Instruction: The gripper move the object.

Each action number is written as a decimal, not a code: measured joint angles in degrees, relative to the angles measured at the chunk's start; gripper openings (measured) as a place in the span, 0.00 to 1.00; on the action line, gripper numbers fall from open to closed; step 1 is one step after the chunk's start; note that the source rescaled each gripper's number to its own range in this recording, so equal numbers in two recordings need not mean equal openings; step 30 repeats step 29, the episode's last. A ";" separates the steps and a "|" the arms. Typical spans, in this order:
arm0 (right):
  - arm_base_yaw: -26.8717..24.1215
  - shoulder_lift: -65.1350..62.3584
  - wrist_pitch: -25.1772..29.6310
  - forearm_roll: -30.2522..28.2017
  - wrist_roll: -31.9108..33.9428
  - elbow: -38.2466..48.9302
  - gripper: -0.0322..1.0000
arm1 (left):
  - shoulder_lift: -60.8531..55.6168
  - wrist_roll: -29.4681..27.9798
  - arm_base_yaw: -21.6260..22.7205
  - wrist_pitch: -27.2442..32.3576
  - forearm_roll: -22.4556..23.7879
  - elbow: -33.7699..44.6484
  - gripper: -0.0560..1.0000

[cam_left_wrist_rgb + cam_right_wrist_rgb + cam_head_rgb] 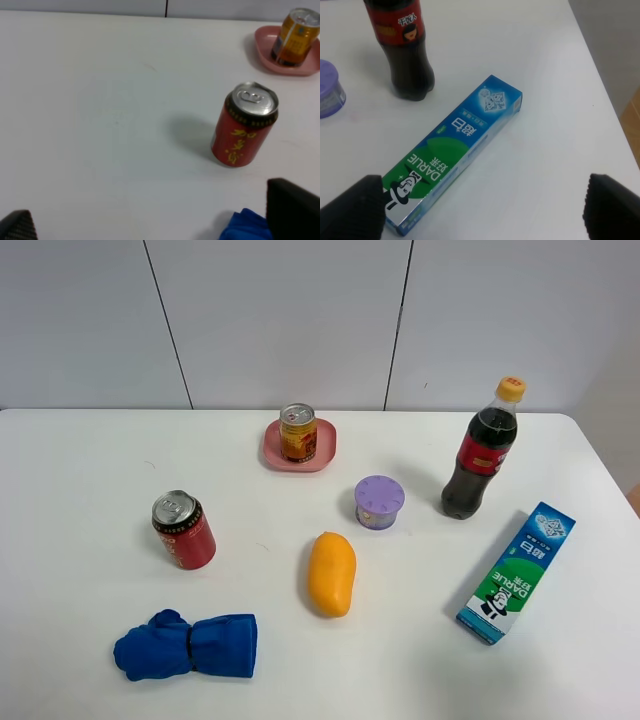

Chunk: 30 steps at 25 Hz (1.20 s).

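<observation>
The golden-yellow can (298, 432) stands upright on a pink plate (325, 455) at the back middle of the white table. It also shows in the left wrist view (296, 37), far from the fingers, on the plate (262, 42). My left gripper (155, 220) is open and empty, well above the table's left side, with the red can ahead of it. My right gripper (482, 207) is open and empty over the right side, near the toothpaste box. Neither arm shows in the exterior high view.
A red can (184, 530) (245, 127) stands at the left, with a blue cloth (188, 645) (245, 227) in front of it. A yellow mango (331, 573), a purple tub (379, 502), a cola bottle (480, 455) (405, 45) and a toothpaste box (516, 572) (455, 150) lie to the right.
</observation>
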 joint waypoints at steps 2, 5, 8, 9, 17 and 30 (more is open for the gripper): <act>0.00 0.00 0.00 0.00 0.00 0.00 1.00 | 0.00 -0.15 0.00 0.00 0.00 0.00 0.87; 0.00 0.00 0.00 0.00 0.00 0.00 1.00 | 0.00 -0.19 0.00 0.00 0.00 0.00 0.87; 0.00 0.00 0.00 0.00 0.00 0.00 1.00 | 0.00 -0.19 0.00 0.00 0.00 0.00 0.87; 0.00 0.00 0.00 0.00 0.00 0.00 1.00 | 0.00 -0.19 0.00 0.00 0.00 0.00 0.87; 0.00 0.00 0.00 0.00 0.00 0.00 1.00 | 0.00 -0.19 0.00 0.00 0.00 0.00 0.87; 0.00 0.00 0.00 0.00 0.00 0.00 1.00 | 0.00 -0.21 0.00 0.00 0.00 0.00 0.87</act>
